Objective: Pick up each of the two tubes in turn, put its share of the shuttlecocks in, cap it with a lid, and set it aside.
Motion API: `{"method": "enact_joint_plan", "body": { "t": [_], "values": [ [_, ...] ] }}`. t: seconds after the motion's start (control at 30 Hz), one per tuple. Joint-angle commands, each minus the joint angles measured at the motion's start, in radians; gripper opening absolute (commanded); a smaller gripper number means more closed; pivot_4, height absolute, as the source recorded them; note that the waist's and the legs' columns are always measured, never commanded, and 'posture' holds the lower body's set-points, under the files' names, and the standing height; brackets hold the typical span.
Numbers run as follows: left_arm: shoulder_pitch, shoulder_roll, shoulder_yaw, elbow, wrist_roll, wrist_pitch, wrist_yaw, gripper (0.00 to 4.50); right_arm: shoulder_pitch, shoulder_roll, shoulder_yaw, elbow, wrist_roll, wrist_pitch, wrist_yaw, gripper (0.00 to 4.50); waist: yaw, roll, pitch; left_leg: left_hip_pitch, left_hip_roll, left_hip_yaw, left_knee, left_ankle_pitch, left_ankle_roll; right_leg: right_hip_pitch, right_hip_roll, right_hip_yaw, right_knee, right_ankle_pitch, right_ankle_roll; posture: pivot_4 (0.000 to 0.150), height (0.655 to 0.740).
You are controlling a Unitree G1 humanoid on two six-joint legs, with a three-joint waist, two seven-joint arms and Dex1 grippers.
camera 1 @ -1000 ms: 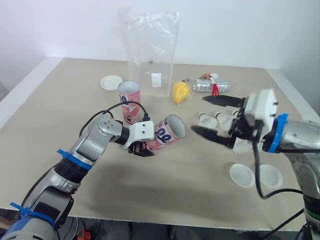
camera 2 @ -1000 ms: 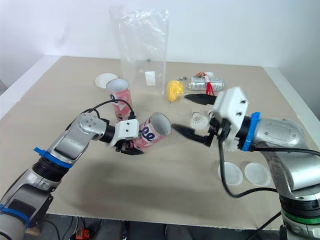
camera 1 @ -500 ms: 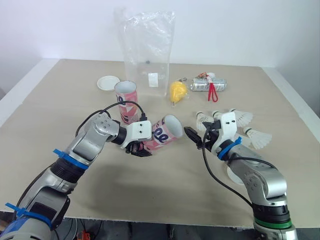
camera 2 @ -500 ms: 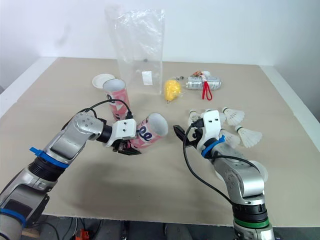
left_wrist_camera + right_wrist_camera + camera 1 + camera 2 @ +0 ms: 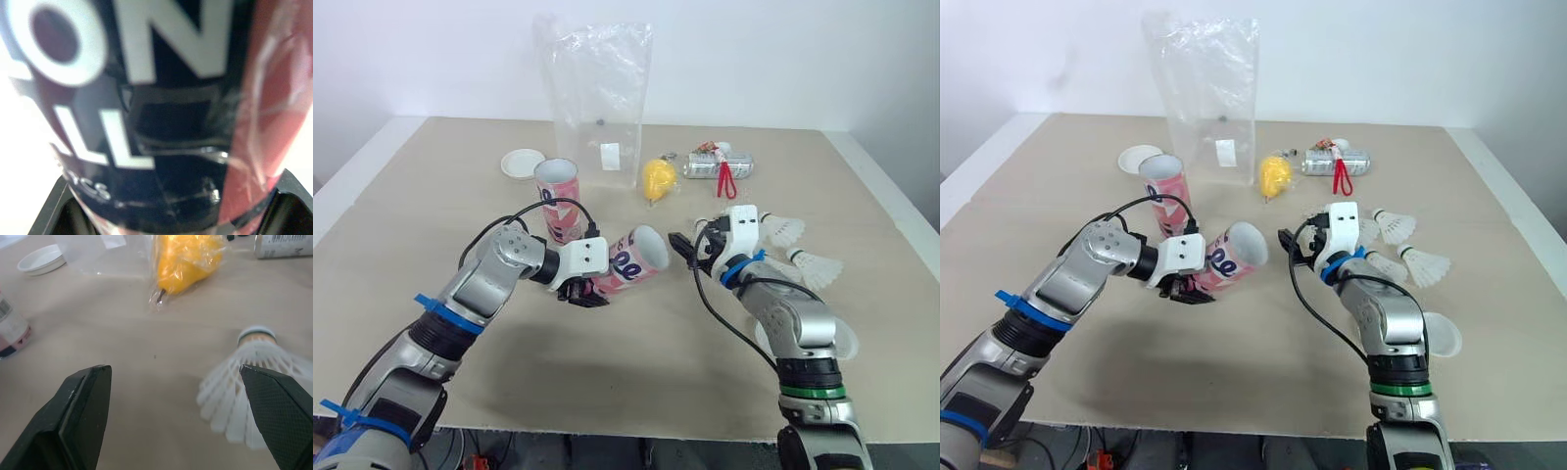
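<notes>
Near the worktop's [image 5: 401, 196] middle, a pink tube [image 5: 636, 257] is pinched by the left hand [image 5: 585, 292], lying tilted, its open mouth turned toward the right edge. White lettering on it is cut off: "ON", "LL". The right hand [image 5: 171, 369] is spread wide beside a shuttlecock [image 5: 249, 382].

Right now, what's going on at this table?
The left claw grips a pink tube, tilted with its open mouth toward the right claw. The right claw is open and empty, low over the table beside a loose shuttlecock. The second tube stands upright near the plastic bag, uncapped; a white lid lies nearby.
</notes>
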Motion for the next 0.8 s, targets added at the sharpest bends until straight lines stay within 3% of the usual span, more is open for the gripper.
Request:
{"method": "enact_joint_plan", "body": {
  "t": [0.03,0.13,0.33,0.37,0.5,0.8],
  "values": [
    [0.015,0.004,-0.018,-0.012,0.009,0.006,0.003,2.94,-0.041,0.015,-0.012,0.037,-0.038,-0.038,-0.036,4.48,0.001,0.0,0.0,0.0,0.0,0.0,0.0,0.0,0.0,0.0,0.0,0.0,0.0,0.0,0.0,0.15,0.74],
    [0.018,0.004,-0.017,-0.015,0.008,0.01,0.008,2.94,-0.055,0.03,-0.024,0.069,-0.058,-0.046,-0.067,4.48,0.0,0.0,0.0,0.0,0.0,0.0,0.0,0.0,0.0,0.0,0.0,0.0,0.0,0.0,0.0,0.15,0.74],
    [0.026,0.004,-0.017,-0.018,0.007,0.009,0.014,2.94,-0.076,0.034,-0.018,0.099,-0.094,-0.073,-0.071,2.25,0.0,0.0,0.0,0.0,0.0,0.0,0.0,0.0,0.0,0.0,0.0,0.0,0.0,0.0,0.0,0.15,0.74],
    [0.025,0.003,-0.017,-0.016,0.007,0.007,0.015,2.94,-0.083,0.036,-0.019,0.104,-0.098,-0.075,-0.071,1.54,0.0,0.0,0.0,0.0,0.0,0.0,0.0,0.0,0.0,0.0,0.0,0.0,0.0,0.0,0.0,0.15,0.74],
    [0.02,-0.003,-0.02,-0.002,0.009,-0.001,0.018,2.94,-0.108,0.035,-0.009,0.134,-0.125,-0.084,-0.072,0.12,0.0,0.0,0.0,0.0,0.0,0.0,0.0,0.0,0.0,0.0,0.0,0.0,0.001,0.0,0.0,0.15,0.74],
    [0.018,-0.005,-0.022,0.006,0.013,-0.008,0.025,2.94,-0.124,0.074,0.03,0.104,-0.175,-0.071,-0.09,0.12,0.0,0.0,0.0,0.0,0.0,0.0,0.0,0.0,0.0,0.0,0.0,0.0,0.001,0.0,0.0,0.15,0.74]
  ]
}}
